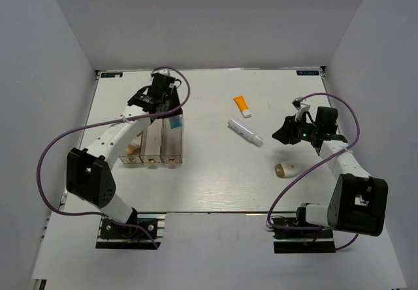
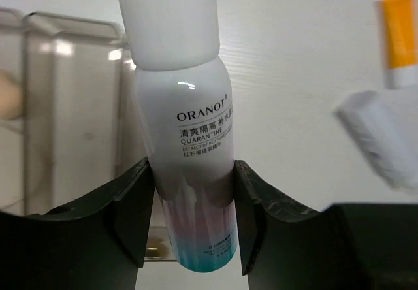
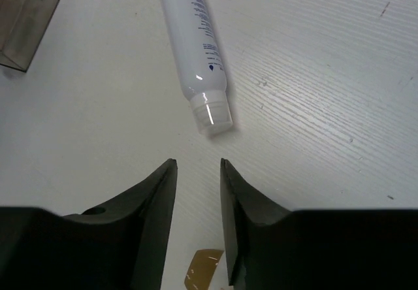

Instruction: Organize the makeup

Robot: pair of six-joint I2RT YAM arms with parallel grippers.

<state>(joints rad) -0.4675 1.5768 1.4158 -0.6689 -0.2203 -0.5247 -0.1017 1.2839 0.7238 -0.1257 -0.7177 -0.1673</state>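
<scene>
My left gripper (image 1: 171,112) (image 2: 189,218) is shut on the white tube with a teal end (image 2: 186,146) (image 1: 175,124). It holds the tube over the right end of the clear organizer (image 1: 153,147) (image 2: 65,107). A beige piece (image 1: 132,151) (image 2: 10,94) lies in the organizer's left compartment. My right gripper (image 1: 279,136) (image 3: 198,166) is open and empty, just short of the cap of the slim white tube (image 1: 245,132) (image 3: 196,48). The orange white-capped tube (image 1: 243,106) (image 2: 400,38) lies beyond it. The white-and-gold egg (image 1: 286,169) (image 3: 204,270) lies below the right gripper.
White walls close in the table (image 1: 215,185) at the back and on both sides. The organizer's corner shows at the top left of the right wrist view (image 3: 29,16). Purple cables loop out from both arms.
</scene>
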